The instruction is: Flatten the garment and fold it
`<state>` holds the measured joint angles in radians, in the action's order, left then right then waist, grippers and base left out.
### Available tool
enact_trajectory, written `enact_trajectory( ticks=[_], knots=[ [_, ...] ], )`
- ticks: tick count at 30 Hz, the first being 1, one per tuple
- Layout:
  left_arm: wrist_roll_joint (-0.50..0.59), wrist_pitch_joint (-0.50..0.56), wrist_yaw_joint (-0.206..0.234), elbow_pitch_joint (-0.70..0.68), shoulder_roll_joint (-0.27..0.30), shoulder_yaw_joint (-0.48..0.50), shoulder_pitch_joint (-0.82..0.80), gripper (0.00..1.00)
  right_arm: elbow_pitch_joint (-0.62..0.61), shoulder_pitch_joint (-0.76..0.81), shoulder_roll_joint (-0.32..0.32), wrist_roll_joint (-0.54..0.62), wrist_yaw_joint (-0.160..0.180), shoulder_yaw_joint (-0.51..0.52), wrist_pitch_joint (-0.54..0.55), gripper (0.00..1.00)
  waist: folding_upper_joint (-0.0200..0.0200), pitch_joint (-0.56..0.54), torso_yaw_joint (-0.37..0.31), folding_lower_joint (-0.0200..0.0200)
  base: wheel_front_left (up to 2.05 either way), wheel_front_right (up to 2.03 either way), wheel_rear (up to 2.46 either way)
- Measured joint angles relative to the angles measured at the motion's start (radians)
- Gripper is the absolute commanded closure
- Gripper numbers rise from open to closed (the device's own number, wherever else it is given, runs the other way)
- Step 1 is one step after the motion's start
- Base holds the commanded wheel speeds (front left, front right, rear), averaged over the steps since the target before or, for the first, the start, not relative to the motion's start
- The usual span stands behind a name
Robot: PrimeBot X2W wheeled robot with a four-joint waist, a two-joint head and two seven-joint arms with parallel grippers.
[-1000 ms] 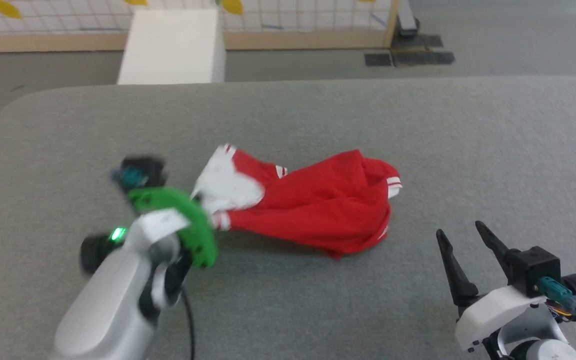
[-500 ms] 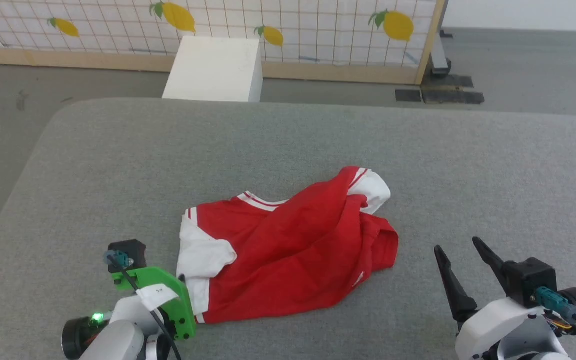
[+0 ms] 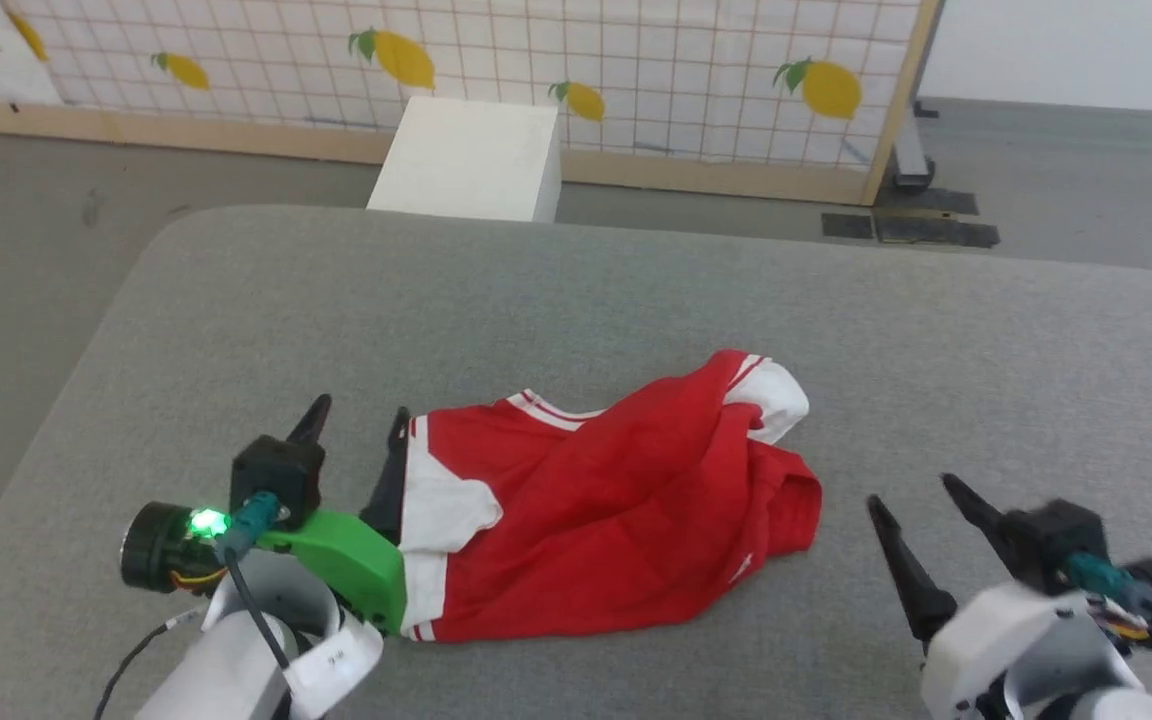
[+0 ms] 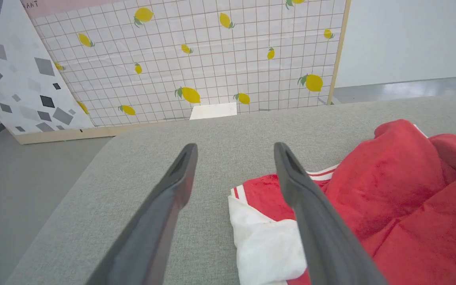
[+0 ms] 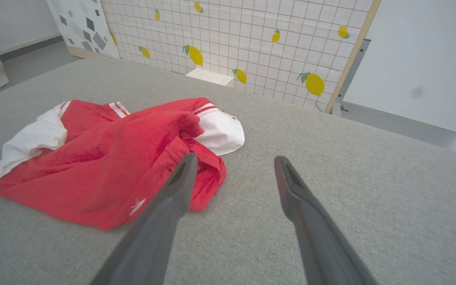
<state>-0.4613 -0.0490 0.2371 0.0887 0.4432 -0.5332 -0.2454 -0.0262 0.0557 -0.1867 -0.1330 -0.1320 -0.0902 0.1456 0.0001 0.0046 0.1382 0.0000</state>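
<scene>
Shirt [image 3: 616, 530] lies bunched; left gripper [image 3: 361, 412] and right gripper [image 3: 909, 492] flank it, jaws wide, empty; likely poised for corner grasps.

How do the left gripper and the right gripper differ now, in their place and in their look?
The left gripper sits right at the red T-shirt's white sleeve, one finger along its edge; the right gripper is apart from the shirt, over bare gray surface. The left gripper carries a green bracket; the right gripper's wrist shell is white. Both are open and hold nothing.
</scene>
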Motion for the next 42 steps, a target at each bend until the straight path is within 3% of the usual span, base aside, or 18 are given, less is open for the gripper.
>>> enact_trajectory(
  ticks=[6,14,19,26,27,28,29,38,42],
  knots=[
    [0.006,-0.042,-0.002,-0.005,-0.005,-0.022,0.014,0.0,0.029,-0.135,-0.122,-0.098,0.0,-0.134,0.2,0.0,-0.0001,0.038,0.033,0.0,0.0,0.0,0.0],
    [0.014,-0.058,0.003,-0.006,-0.051,-0.057,0.016,0.0,0.185,-0.38,-0.265,-0.231,0.0,-0.289,0.508,0.0,0.0,0.1,0.106,0.0,0.0,0.0,0.0],
    [0.023,-0.069,0.005,-0.001,-0.081,-0.07,0.008,0.0,0.28,-0.469,-0.313,-0.281,0.0,-0.364,0.607,0.0,0.0,0.141,0.157,0.0,0.0,0.0,0.0],
    [0.032,-0.086,0.006,0.015,-0.1,-0.074,-0.02,0.0,0.335,-0.52,-0.363,-0.345,0.0,-0.48,0.651,0.0,0.0,0.198,0.223,0.0,0.0,0.0,0.0],
    [0.032,-0.086,0.006,0.019,-0.101,-0.075,-0.022,0.0,0.337,-0.53,-0.372,-0.352,0.0,-0.491,0.652,0.07,0.0,0.205,0.231,0.0,0.0,0.0,0.0],
    [0.032,-0.089,0.006,0.024,-0.101,-0.074,-0.023,0.0,0.338,-0.537,-0.377,-0.357,0.0,-0.499,0.652,0.76,0.0,0.211,0.238,0.0,0.0,0.0,0.0],
    [0.032,-0.089,0.006,0.027,-0.101,-0.074,-0.023,0.0,0.339,-0.54,-0.381,-0.36,0.0,-0.505,0.651,1.0,-0.0001,0.215,0.242,0.0,0.0,0.0,0.0],
    [0.027,-0.09,0.012,0.055,-0.098,-0.064,-0.026,0.0,0.329,-0.537,-0.43,-0.406,0.0,-0.535,0.602,1.0,0.0,0.201,0.24,0.0001,0.0,0.0,0.0],
    [0.019,-0.079,0.015,0.058,-0.09,-0.063,-0.022,0.0,0.3,-0.474,-0.501,-0.439,0.0,-0.522,0.614,1.0,0.0,0.172,0.209,0.0,0.0,0.0,0.0]
  ],
)
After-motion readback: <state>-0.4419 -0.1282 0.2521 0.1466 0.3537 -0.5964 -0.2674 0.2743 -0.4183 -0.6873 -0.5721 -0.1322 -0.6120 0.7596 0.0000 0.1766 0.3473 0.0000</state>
